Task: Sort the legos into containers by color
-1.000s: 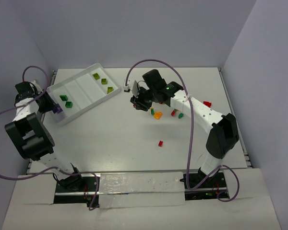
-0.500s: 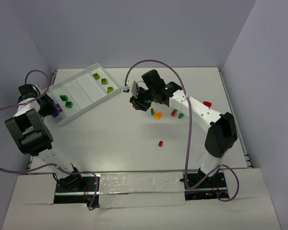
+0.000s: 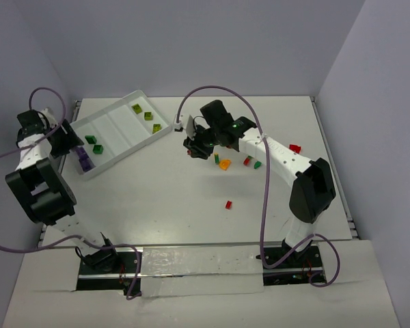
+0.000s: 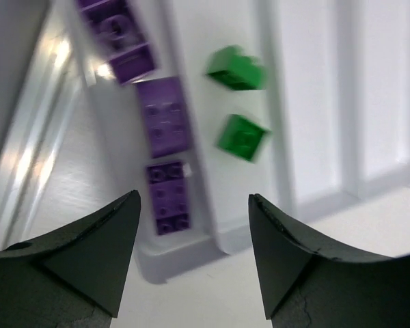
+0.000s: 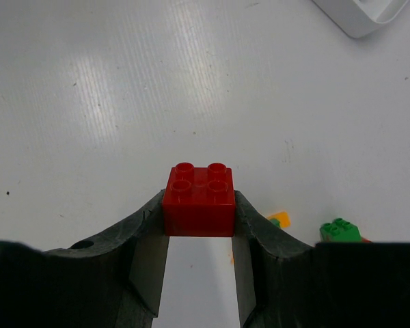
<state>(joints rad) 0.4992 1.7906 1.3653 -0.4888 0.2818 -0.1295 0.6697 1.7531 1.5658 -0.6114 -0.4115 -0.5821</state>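
Your left gripper (image 4: 193, 199) spread over purple bricks (image 4: 165, 125) in the white tray's (image 3: 116, 128) outermost lane, green bricks (image 4: 236, 68) one lane over, bare white table (image 3: 164, 198) mid-way, your right gripper (image 5: 199, 208) pinching a red brick (image 5: 199, 193), loose bricks (image 3: 225, 164) beside it, walls (image 3: 191, 41) close around.

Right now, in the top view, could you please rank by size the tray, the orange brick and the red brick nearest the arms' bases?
1. tray
2. orange brick
3. red brick, somewhat smaller than the orange one
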